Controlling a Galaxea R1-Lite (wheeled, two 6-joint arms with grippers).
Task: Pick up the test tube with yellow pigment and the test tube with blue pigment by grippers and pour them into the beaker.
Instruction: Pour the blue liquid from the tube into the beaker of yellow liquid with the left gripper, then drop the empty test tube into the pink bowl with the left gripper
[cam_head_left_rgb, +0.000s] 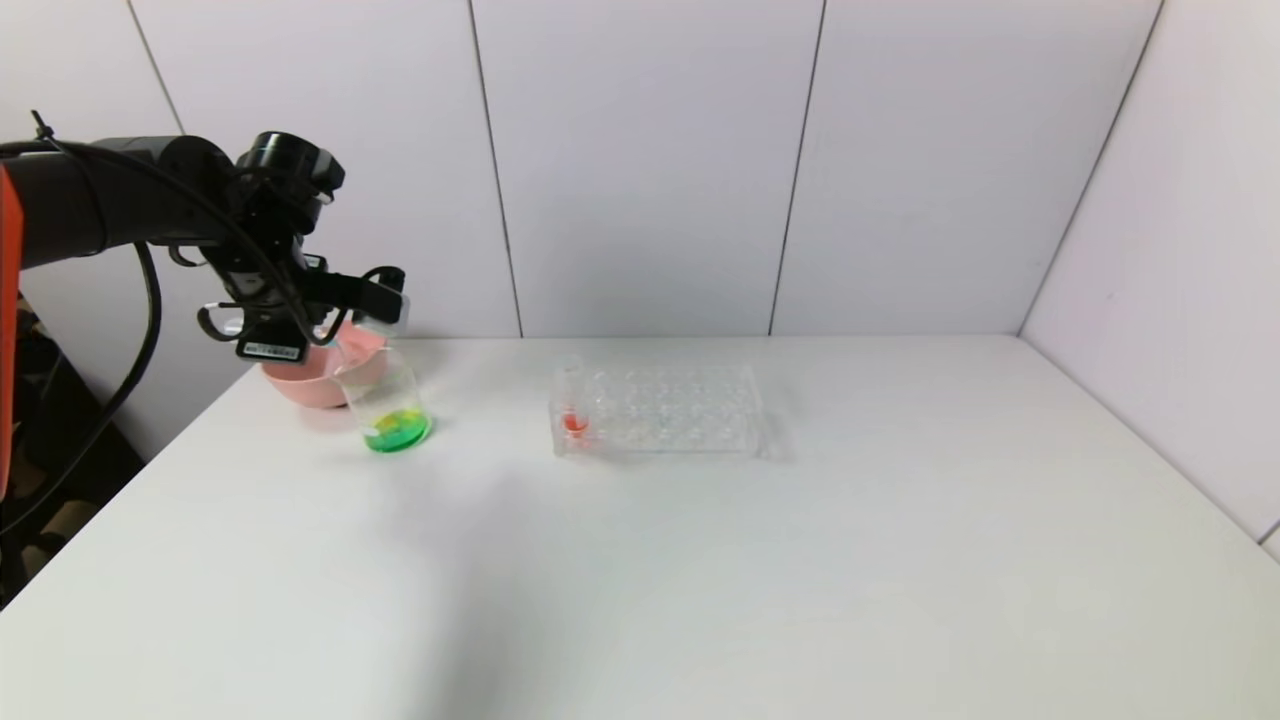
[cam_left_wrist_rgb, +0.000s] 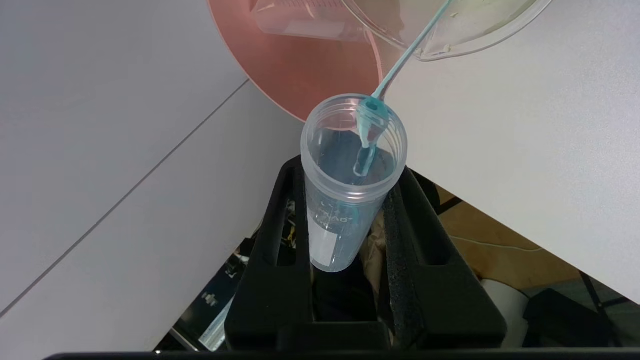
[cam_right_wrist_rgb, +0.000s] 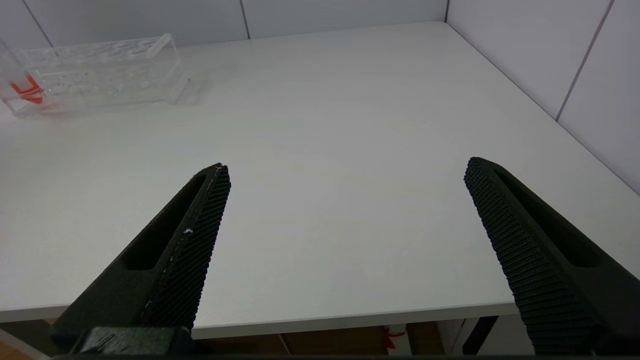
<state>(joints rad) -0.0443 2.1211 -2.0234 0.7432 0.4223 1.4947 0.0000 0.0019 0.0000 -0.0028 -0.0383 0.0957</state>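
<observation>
Head cam looks forward and down over the whole counter (cam_head_left_rgb: 700, 560). Left wrist cam sits close, facing bowl (cam_left_wrist_rgb: 300, 75) and beaker (cam_left_wrist_rgb: 450, 30). Right wrist cam sits low at the counter edge; shares the rack (cam_right_wrist_rgb: 95, 75) with head.

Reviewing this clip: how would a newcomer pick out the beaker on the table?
Look to the white table's far left, just in front of the pink bowl. The beaker is clear glass with green liquid at its bottom, unlike the flat clear rack to its right.
</observation>
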